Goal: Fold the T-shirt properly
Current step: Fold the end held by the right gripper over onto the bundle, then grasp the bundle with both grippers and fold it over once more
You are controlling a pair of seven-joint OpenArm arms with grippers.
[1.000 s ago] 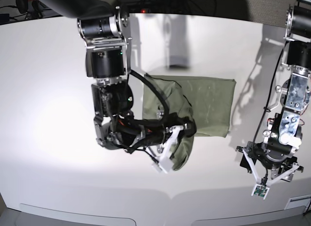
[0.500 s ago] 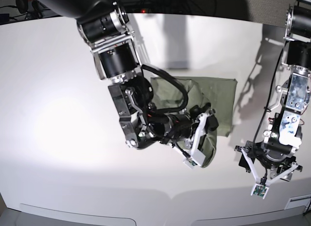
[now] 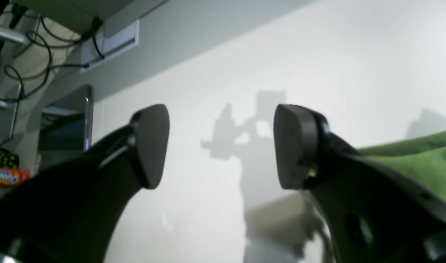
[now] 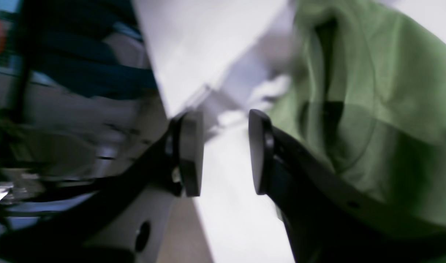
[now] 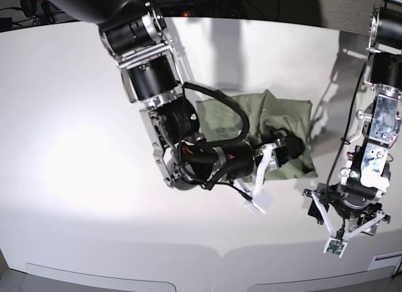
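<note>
Two claws, both empty now. Shirt (image 5: 270, 138) lies bunched mid-table (image 5: 69, 116), partly folded, one flap draped loose over itself. Right claw (image 4: 223, 153) hovers above shirt, jaws parted to narrow gap, nothing between pads, cloth well below. Left claw (image 5: 344, 226) waits off shirt's side, jaws wide, near table's front edge. You judge fold just laid: lift right claw clear without snagging cloth, check edges line up, smooth wrinkles before next fold.
</note>
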